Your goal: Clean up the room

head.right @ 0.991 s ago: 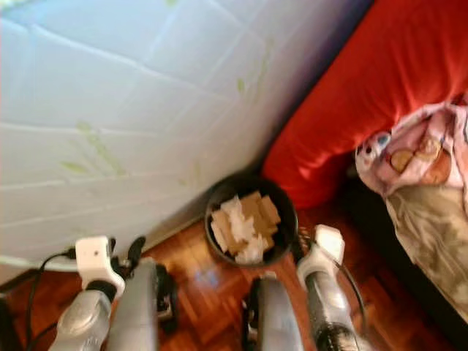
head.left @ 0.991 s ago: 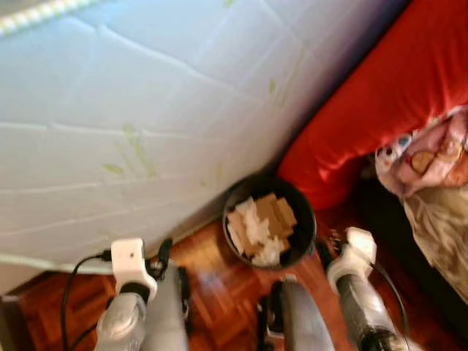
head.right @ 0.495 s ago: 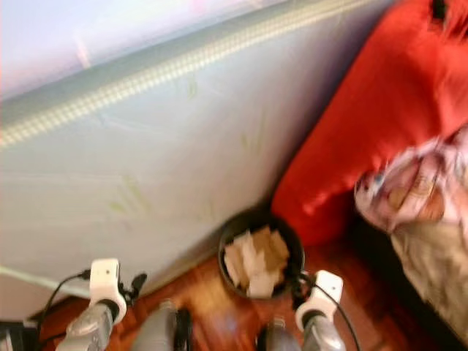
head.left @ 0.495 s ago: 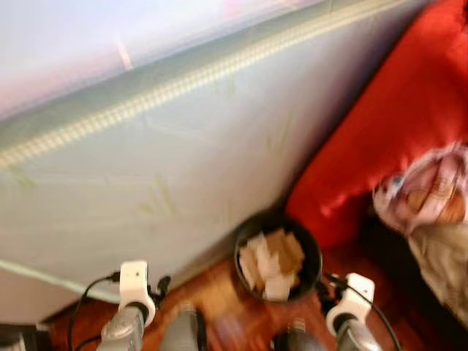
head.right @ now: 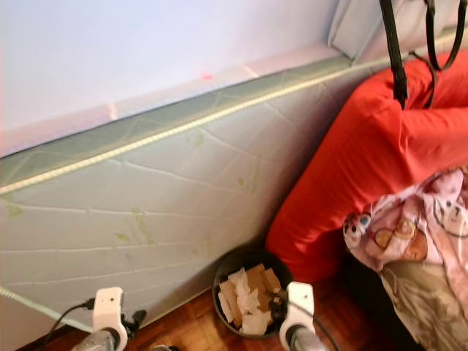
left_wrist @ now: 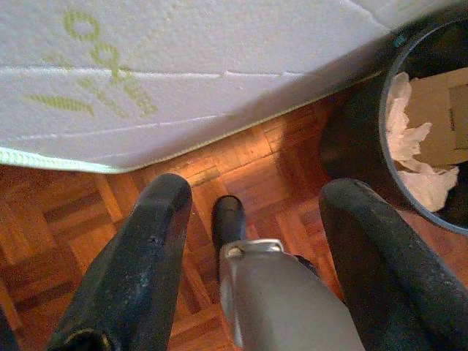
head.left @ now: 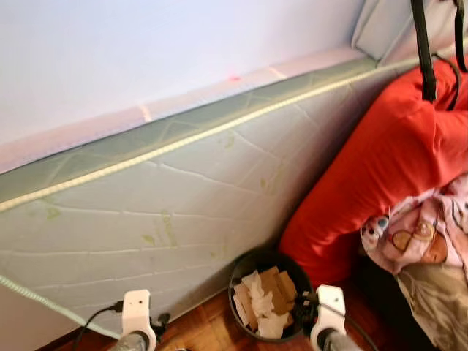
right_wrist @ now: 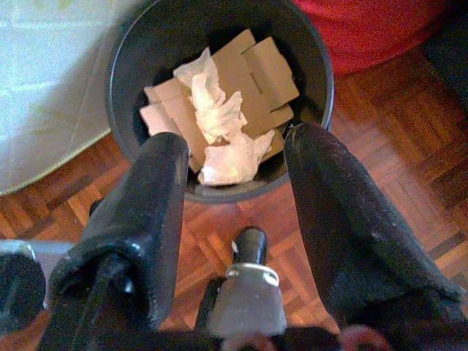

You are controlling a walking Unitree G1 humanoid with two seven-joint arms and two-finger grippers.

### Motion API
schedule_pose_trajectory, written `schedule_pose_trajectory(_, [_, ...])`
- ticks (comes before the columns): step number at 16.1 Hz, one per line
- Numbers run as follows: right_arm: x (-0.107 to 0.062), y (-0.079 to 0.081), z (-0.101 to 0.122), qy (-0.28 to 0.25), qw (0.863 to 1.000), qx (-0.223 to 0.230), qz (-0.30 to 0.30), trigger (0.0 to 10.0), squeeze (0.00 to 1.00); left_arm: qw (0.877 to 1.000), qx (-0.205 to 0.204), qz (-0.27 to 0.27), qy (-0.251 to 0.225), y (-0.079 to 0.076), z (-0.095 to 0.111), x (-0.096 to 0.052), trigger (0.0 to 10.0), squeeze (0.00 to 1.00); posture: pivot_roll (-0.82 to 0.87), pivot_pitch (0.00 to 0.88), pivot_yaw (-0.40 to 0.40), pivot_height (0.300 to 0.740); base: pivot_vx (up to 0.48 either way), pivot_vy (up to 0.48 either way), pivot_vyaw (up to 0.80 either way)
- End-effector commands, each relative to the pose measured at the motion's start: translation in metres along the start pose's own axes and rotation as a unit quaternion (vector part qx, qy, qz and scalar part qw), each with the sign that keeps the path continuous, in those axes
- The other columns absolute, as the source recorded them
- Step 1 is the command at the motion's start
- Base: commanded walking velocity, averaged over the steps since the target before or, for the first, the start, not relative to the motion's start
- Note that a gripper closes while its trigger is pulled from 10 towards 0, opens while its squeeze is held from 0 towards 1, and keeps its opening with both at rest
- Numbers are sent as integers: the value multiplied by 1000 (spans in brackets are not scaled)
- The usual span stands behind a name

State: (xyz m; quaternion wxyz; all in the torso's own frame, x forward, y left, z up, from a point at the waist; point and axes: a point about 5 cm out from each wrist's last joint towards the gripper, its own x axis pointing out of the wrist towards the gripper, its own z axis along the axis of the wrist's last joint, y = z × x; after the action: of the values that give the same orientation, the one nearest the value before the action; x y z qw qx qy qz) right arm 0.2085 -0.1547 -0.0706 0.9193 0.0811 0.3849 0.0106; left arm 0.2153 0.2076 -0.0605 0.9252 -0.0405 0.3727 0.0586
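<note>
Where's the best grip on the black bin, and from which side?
Probably the rim of the black bin on its near, open-floor side, one finger inside and one outside. It stands upright on the parquet, backed by the mattress and the red cushion, so those sides are blocked. The right gripper, open, already hangs above that near rim.

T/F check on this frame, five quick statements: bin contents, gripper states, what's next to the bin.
1. The black bin holds cardboard pieces and crumpled tissue. True.
2. The right gripper is shut on a tissue. False: its fingers are open and empty, above the bin's near rim.
3. The bin stands on wooden parquet floor at the foot of a white mattress set on edge. True.
4. The left gripper is open. True.
5. A blue cushion lies beside the bin. False: the cushion is red.
</note>
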Motion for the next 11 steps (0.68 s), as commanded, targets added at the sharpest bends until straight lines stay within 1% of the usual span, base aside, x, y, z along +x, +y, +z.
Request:
schedule_pose_trajectory(1, [-3,-5,-10,19,1000,-5,-8,10000,0,1000,-5,7,11,3,-4,-1,10000,0,94,82,-77,740,0,0,0])
schedule_pose_trajectory(3, [-5,-9,-15,27,999,-9,-18,10000,0,1000,-7,12,11,7,-2,0,10000,0,93,85,-75,740,0,0,0])
schedule_pose_trajectory(4, [-7,-12,-21,38,999,-22,-18,10000,0,1000,-5,14,11,6,-2,0,10000,0,94,89,-71,740,0,0,0])
schedule_pose_trajectory(6, [-8,-13,-23,39,999,-14,-25,10000,0,1000,-2,13,11,6,-5,-1,10000,0,86,94,-62,740,0,0,0])
schedule_pose_trajectory(9, [-9,-14,-27,49,998,-18,-34,10000,0,1000,4,12,13,8,-5,-2,10000,0,80,102,-57,740,0,0,0])
schedule_pose_trajectory(11, [-10,-14,-29,55,998,-14,-34,10000,0,1000,5,12,12,8,-6,-2,10000,0,79,104,-58,740,0,0,-706])
